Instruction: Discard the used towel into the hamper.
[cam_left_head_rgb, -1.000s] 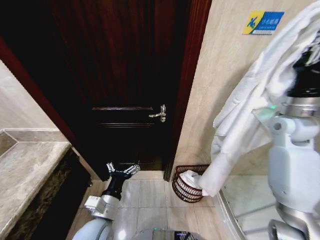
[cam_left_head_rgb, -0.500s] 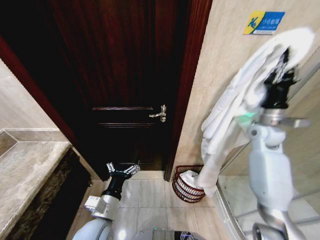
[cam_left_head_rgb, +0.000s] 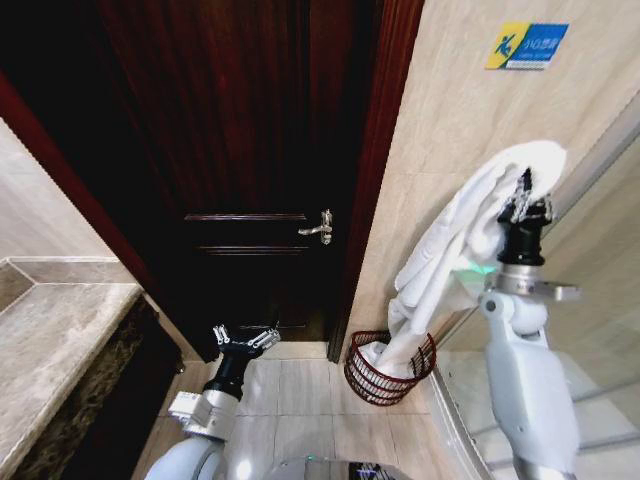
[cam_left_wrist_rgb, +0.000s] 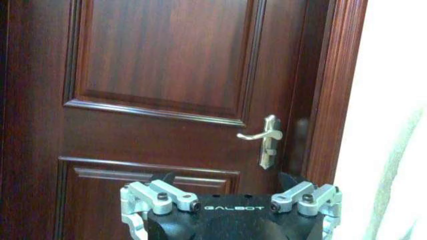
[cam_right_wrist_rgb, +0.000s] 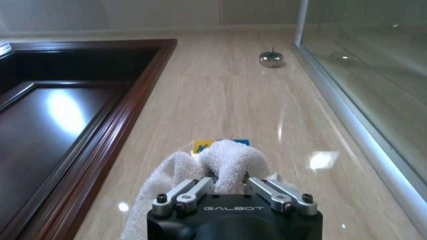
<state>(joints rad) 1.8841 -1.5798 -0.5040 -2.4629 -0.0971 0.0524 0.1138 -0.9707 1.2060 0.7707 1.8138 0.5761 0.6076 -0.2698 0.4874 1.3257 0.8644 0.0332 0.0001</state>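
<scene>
R gripper (cam_left_head_rgb: 521, 193) was beside the tiled wall, fingers clamped on the top fold of the white towel (cam_left_head_rgb: 447, 243). Towel hung down from it w/ its lower end inside the hamper (cam_left_head_rgb: 385, 368). Hamper stood on the floor, at the foot of the wall just right of the dark wood door (cam_left_head_rgb: 240, 160). L gripper (cam_left_head_rgb: 245, 341) sat low in front of the door, fingers apart, holding nothing, well apart from the hamper.

White towel (cam_left_head_rgb: 452, 236) dangling into hamper (cam_left_head_rgb: 372, 380)
</scene>
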